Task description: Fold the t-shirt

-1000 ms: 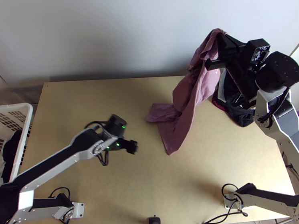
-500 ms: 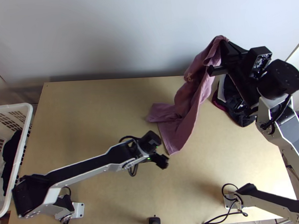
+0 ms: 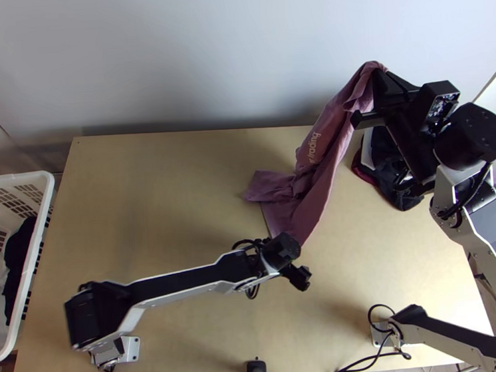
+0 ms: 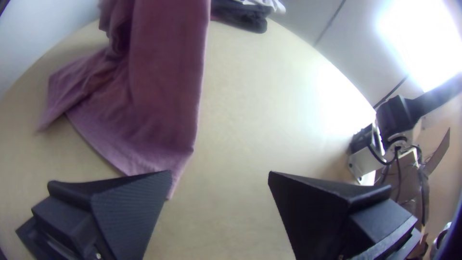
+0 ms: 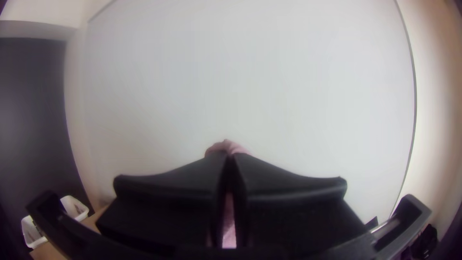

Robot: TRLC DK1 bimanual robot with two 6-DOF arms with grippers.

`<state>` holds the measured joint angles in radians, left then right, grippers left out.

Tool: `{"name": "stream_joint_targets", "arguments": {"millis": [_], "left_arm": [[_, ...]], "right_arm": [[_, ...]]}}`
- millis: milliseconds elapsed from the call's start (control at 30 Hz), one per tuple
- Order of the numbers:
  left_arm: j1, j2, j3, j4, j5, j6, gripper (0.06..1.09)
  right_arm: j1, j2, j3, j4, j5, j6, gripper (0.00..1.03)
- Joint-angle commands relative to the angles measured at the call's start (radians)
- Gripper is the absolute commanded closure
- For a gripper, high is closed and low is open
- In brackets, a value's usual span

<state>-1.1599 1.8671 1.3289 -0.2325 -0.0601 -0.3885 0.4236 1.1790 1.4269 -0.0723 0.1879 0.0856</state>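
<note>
Left tool (image 3: pixel 302 277) now near the t-shirt (image 3: pixel 313 194)

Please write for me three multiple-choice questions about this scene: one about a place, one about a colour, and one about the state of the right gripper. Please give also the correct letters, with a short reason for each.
1. Where is the basket?
A) At the left side of the table
B) At its right side
C) In its middle

2. What colour is the t-shirt?
A) Green
B) Yellow
C) Mauve

3. How is the right gripper?
A) Wide open
B) Shut on the t-shirt
C) Shut with nothing in it

Key:
1: A, the top view shows it along the left edge.
2: C, both the top view and left wrist view show mauve cloth.
3: B, its fingers close on the cloth, which hangs down from them.
</note>
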Motion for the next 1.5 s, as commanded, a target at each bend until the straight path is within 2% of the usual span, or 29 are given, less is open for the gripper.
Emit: {"name": "stream_joint_targets", "arguments": {"millis": [0,67,367,667,700,733,767,800,833,967,1100,1300,1467], "left_arm": [[-0.012,0.141,0.073,0.036,-0.127,0.03,0.11],[0.0,0.172,0.095,0.036,-0.172,0.043,0.11],[0.065,0.237,0.124,0.048,-0.25,0.079,0.11],[0.048,0.288,0.135,0.021,-0.25,0.085,0.11],[0.048,0.288,0.136,0.009,-0.25,0.088,0.16],[0.046,0.285,0.136,-0.002,-0.25,0.088,0.29],[0.046,0.274,0.135,-0.002,-0.257,0.085,0.51],[0.048,0.259,0.136,0.007,-0.274,0.086,0.83],[0.052,0.247,0.141,0.007,-0.273,0.091,0.92],[0.063,0.141,0.179,-0.117,-0.202,0.132,0.96],[0.132,0.0,0.184,-0.222,-0.07,0.068,1.04],[0.278,-0.195,0.179,-0.413,-0.064,0.076,1.05],[0.431,-0.382,0.156,-0.421,-0.063,0.171,1.05]], "right_arm": [[0.001,-0.002,0.006,-0.003,0.001,0.002,1.0],[0.001,-0.002,0.01,-0.004,0.001,0.002,1.0],[0.003,-0.01,0.015,-0.026,0.001,0.003,1.0],[0.004,-0.01,0.018,-0.026,0.001,0.003,1.0],[0.004,-0.01,0.018,-0.026,0.001,0.003,1.0],[0.003,-0.01,0.018,-0.026,0.001,0.003,1.0],[0.003,-0.012,0.02,-0.026,0.001,0.003,1.0],[0.001,-0.015,0.018,-0.026,0.001,0.003,1.0],[0.001,-0.016,0.017,-0.026,0.001,0.003,1.0],[-0.005,-0.035,-0.005,-0.029,0.001,0.003,1.0],[-0.008,-0.059,-0.036,-0.029,0.001,0.003,1.0],[-0.008,-0.071,-0.043,-0.027,0.001,0.002,1.0],[-0.003,-0.065,-0.017,-0.024,0.001,-0.01,1.0]]}}
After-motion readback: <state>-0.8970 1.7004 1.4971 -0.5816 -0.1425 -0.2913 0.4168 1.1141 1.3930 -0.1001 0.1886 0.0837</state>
